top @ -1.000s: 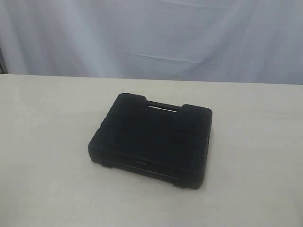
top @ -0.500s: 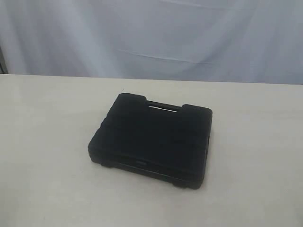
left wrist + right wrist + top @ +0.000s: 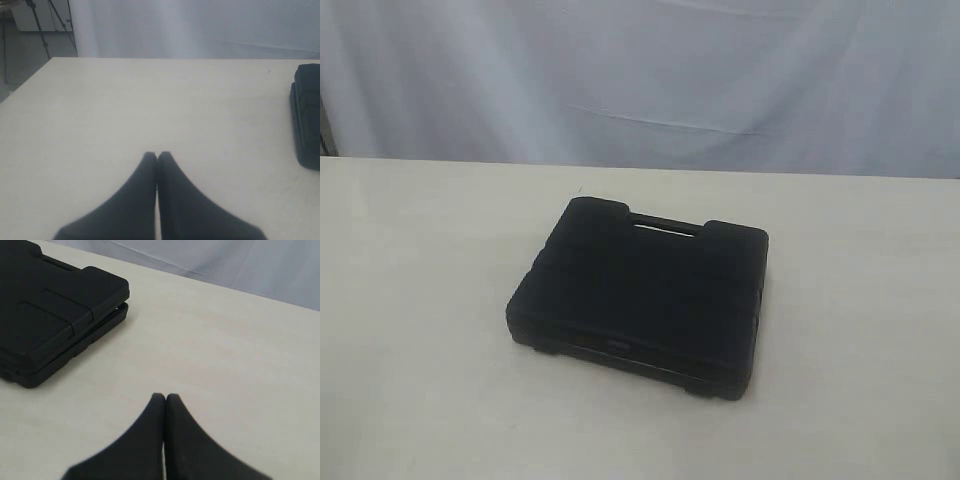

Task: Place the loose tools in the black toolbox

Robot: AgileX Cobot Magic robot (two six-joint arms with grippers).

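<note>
The black toolbox [image 3: 640, 295] lies closed and flat in the middle of the pale table, its carry handle toward the back. Its edge shows in the left wrist view [image 3: 306, 115] and a corner of it in the right wrist view [image 3: 50, 310]. The loose tools are out of view. My left gripper [image 3: 157, 155] is shut with nothing between its fingers, above bare table well away from the box. My right gripper [image 3: 165, 396] is shut and empty too, also apart from the box. Neither gripper shows in the exterior view.
The table [image 3: 410, 250] is pale cream, with a white cloth backdrop [image 3: 650, 70] behind it. In the left wrist view a tripod [image 3: 47, 22] stands on the floor beyond the table's far corner.
</note>
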